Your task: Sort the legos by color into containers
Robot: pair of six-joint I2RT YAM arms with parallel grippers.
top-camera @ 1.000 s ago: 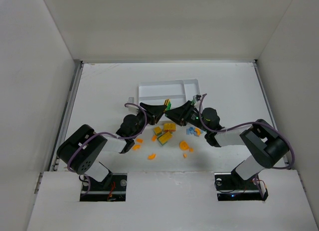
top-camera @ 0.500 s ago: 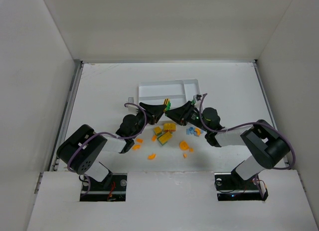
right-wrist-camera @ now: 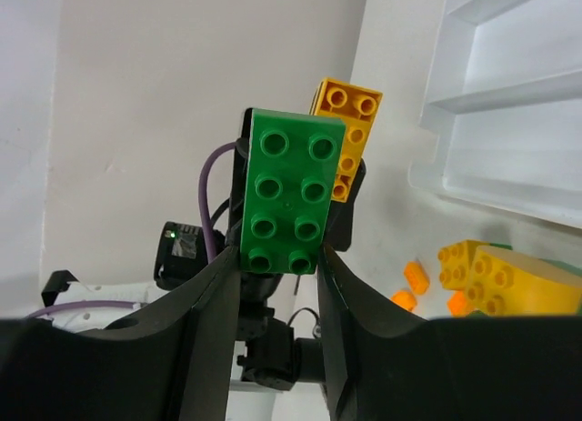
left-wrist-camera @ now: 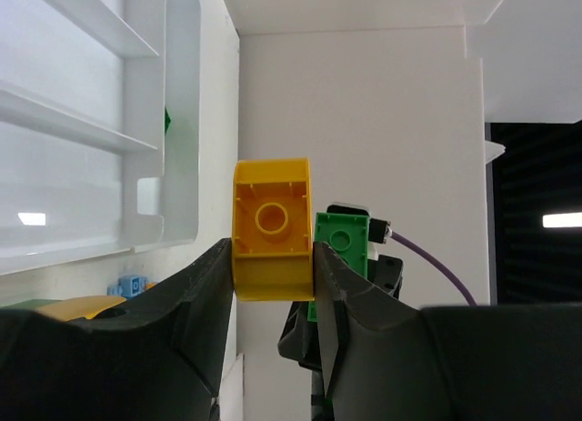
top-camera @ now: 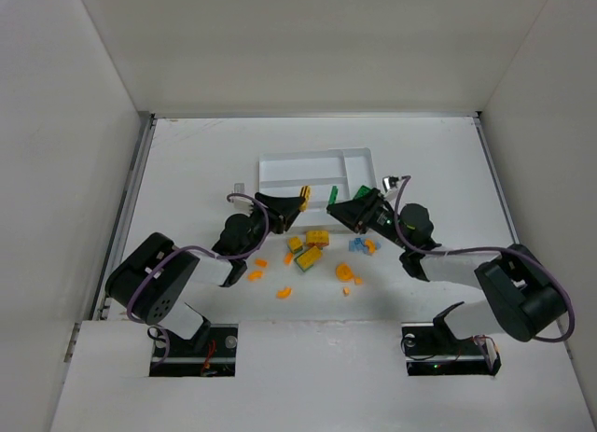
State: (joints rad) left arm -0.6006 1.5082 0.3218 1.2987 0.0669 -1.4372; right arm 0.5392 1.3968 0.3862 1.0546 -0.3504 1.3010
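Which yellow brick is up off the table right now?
The yellow brick pinched in the left gripper. The other yellow bricks lie on the table in the loose pile.

Shallow white plastic tray [left-wrist-camera: 178, 94] cut off at top and left edges (left wrist view), yellow studded plastic brick [right-wrist-camera: 355, 121] partly hidden behind green studded plastic brick [right-wrist-camera: 286, 194] (right wrist view), tiny light-blue plastic pieces [top-camera: 359, 246] too small to resolve.
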